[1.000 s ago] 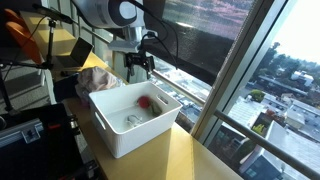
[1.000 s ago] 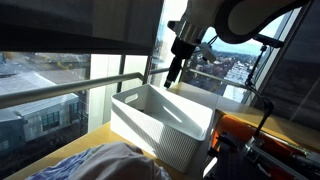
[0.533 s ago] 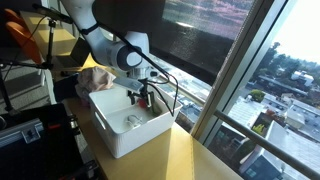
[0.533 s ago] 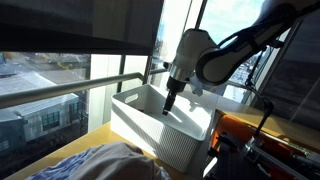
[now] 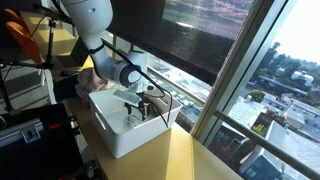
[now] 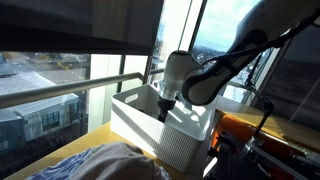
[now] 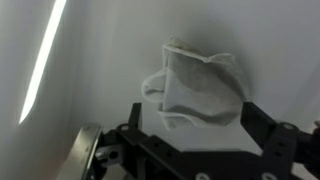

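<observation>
Fig.: gripper [image 7: 192, 118], jaws spread wide and empty, low inside white bin [image 5: 118, 138], straddling crumpled white cloth [image 7: 200, 85] on bin floor. Best approach: descend vertically, keep cloth centred btw. fingers, close slowly, stay clear of walls.

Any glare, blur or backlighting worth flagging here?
Wrist view: soft focus, the pale crumpled cloth blurred, a sun streak glaring across the white plastic bin. In an exterior view the robot arm is clearly lit, not silhouetted; in an exterior view the sky is blown out.
</observation>
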`<state>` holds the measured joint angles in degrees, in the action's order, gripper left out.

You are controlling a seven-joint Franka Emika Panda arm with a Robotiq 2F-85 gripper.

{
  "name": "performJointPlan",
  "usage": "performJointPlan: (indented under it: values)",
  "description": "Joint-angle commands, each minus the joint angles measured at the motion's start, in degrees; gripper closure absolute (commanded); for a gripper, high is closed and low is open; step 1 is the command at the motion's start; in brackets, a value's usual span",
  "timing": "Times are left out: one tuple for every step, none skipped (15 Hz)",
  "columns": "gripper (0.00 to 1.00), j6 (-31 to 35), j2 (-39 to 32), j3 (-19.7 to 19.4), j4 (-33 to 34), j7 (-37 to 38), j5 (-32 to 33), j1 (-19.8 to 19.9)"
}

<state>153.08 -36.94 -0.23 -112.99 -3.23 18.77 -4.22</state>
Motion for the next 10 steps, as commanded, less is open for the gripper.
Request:
performJointPlan:
  values:
    - [0.0, 0.4, -4.9, -1.9, 4.5, -1.0, 0.2, -1.2]
    - [0.0, 0.3, -5.8, -2.0, 5.2, -1.1, 0.1, -1.2]
    - [0.0, 0.1, -6.5, -2.0, 5.7, -1.3, 0.0, -1.2]
    - [0.25, -0.1, -7.1, -2.2, 6.2, -1.3, -0.1, -1.3]
    - [0.26, -0.2, -7.0, -2.2, 6.3, -1.3, 0.0, -1.6]
    - [0.34, -0.4, -6.5, -1.9, 6.1, -1.4, -0.1, -1.7]
    - [0.42, -0.6, -5.9, -1.8, 5.9, -1.3, -0.2, -1.9]
    - [0.51, -0.9, -5.0, -1.6, 5.6, -1.2, -0.3, -2.2]
    - [0.57, -1.1, -4.1, -1.4, 5.4, -1.3, -0.5, -2.2]
    - [0.64, -1.3, -3.2, -1.2, 5.0, -1.3, -0.6, -2.4]
